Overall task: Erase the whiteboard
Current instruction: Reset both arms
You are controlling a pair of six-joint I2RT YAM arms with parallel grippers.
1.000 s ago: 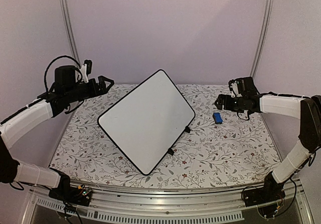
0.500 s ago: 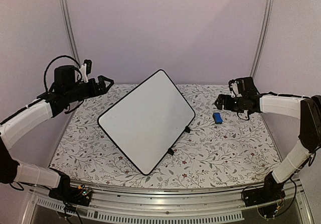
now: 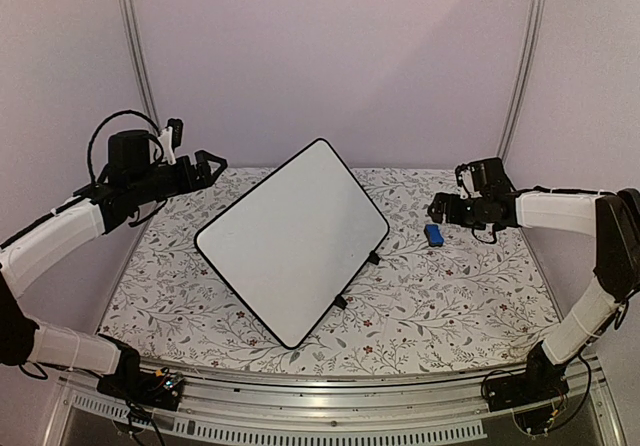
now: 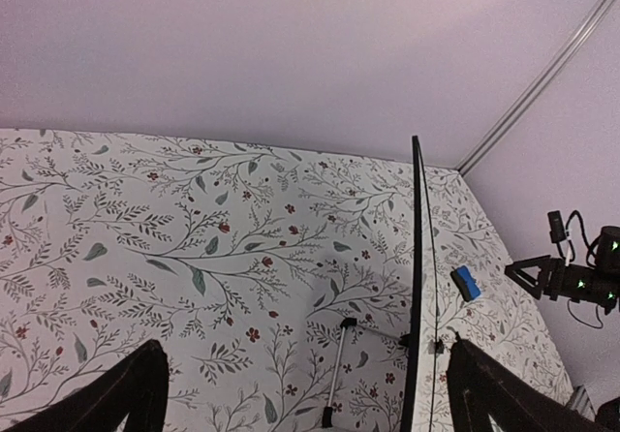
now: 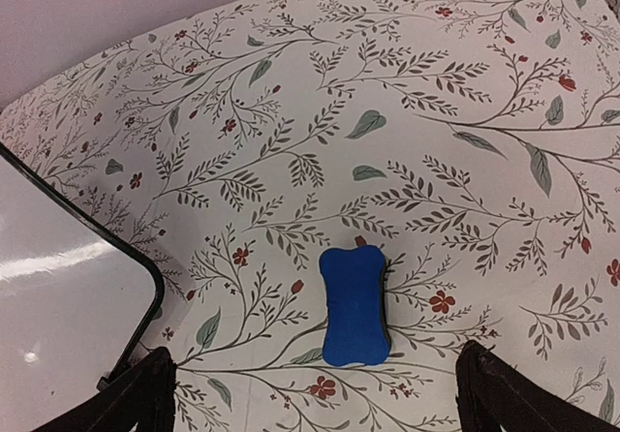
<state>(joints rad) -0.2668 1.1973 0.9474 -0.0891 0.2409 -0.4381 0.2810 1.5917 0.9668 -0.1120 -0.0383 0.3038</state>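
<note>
The whiteboard (image 3: 292, 238), propped mid-table (image 3: 450, 306), shows no writing, so erasing looks done; the blue eraser (image 3: 434, 234) lies loose below the right gripper (image 3: 437, 207), spread empty like the left gripper (image 3: 215, 163)

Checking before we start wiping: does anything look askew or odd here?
The whiteboard sits rotated diagonally rather than square, and its face shows no writing to erase. The blue eraser lies apart, to its right. Nothing looks spilled or damaged.

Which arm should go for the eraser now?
Right. The blue eraser lies just below the open jaws of the right arm; the left arm is across the whiteboard from it.
</note>
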